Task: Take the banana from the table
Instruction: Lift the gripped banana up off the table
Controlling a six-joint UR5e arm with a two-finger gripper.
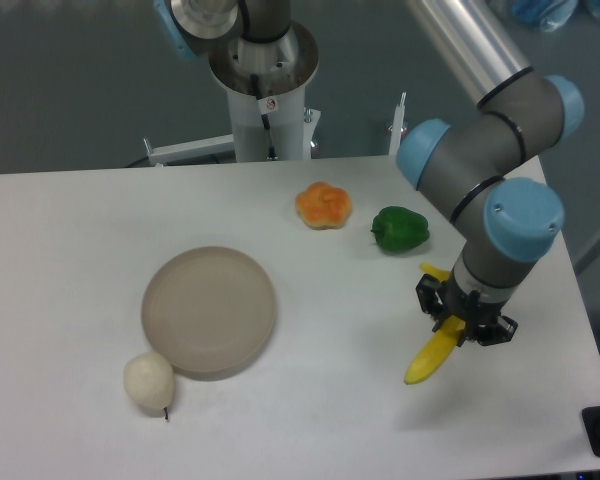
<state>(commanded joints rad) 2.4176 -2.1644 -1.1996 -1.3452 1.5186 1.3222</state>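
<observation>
The bright yellow banana (432, 354) is at the right of the white table (70, 260). My gripper (463, 318) points down over it and is shut on its middle. One end of the banana sticks out toward the front left, the other tip shows behind the gripper. Its front end is close to the tabletop; I cannot tell whether it touches.
A round grey-beige plate (210, 310) lies left of centre. A white pear-shaped fruit (148, 381) sits at its front left. An orange lobed fruit (323, 205) and a green pepper (400, 229) lie behind the gripper. The table's right edge is near.
</observation>
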